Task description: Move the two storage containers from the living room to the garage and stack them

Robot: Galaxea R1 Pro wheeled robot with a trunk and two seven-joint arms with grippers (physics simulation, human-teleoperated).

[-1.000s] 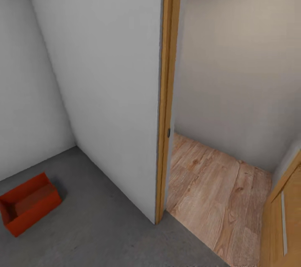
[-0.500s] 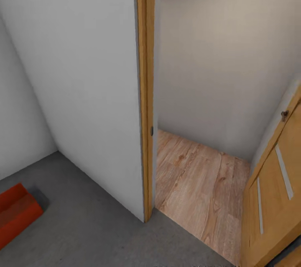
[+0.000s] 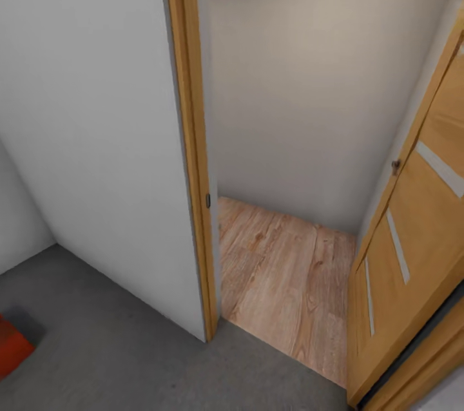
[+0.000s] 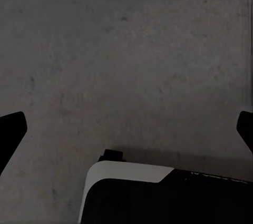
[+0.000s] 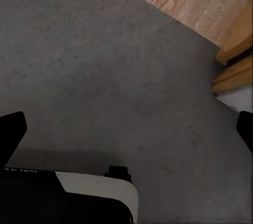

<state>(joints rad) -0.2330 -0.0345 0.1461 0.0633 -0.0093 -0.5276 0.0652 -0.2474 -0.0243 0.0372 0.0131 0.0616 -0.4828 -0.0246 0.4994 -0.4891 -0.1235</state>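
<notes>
Left gripper point(image 4: 126, 129) and right gripper point(image 5: 126, 129): fingers spread wide, holding nothing, over the grey concrete floor point(image 3: 129, 346). Storage container point(image 3: 9, 346): red corner at near left on that floor, closer to the left arm; long axis not readable. Doorway ahead: wood-plank floor point(image 3: 283, 276), open door point(image 3: 412, 243) at right. Second container presumably beyond.
</notes>
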